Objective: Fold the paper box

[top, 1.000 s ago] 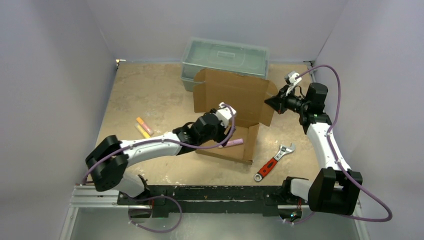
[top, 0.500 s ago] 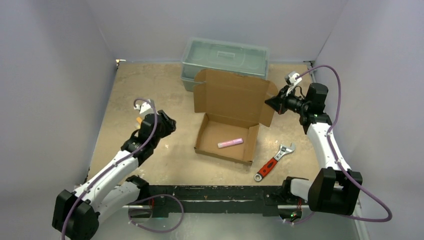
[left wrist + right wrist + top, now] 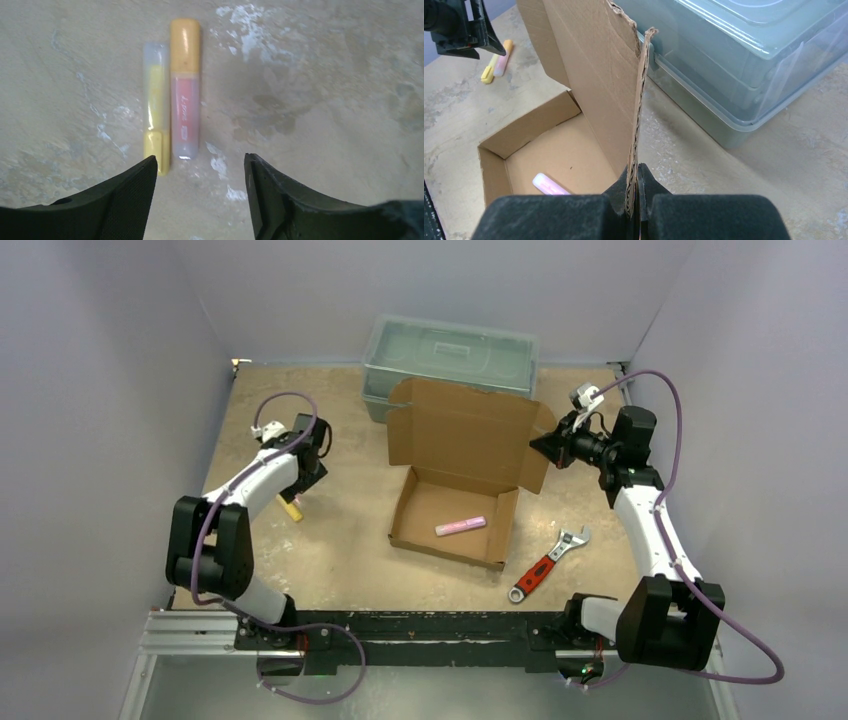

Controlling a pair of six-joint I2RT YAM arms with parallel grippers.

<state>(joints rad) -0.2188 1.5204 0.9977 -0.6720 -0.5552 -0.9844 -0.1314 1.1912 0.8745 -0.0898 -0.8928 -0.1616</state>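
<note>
The brown cardboard paper box point(image 3: 430, 502) lies mid-table with its shallow tray formed and its lid point(image 3: 465, 435) standing upright at the back. A pink marker point(image 3: 461, 526) lies inside the tray. My right gripper point(image 3: 547, 446) is shut on the edge of the lid's right side flap point(image 3: 638, 100), and the cardboard edge sits between its jaws point(image 3: 636, 200). My left gripper point(image 3: 303, 478) is far left of the box. It is open and empty point(image 3: 200, 165), hovering just above a yellow highlighter point(image 3: 156, 110) and an orange-capped pink one point(image 3: 185, 90).
A grey-green plastic toolbox point(image 3: 450, 355) stands right behind the lid and also shows in the right wrist view point(image 3: 744, 65). A red-handled wrench point(image 3: 547, 564) lies right of the box. The two highlighters point(image 3: 290, 508) lie at the left.
My left arm has left the box tray and swung far left, ending over the two highlighters. The pink marker now lies uncovered in the tray. My right gripper has kept its hold.
</note>
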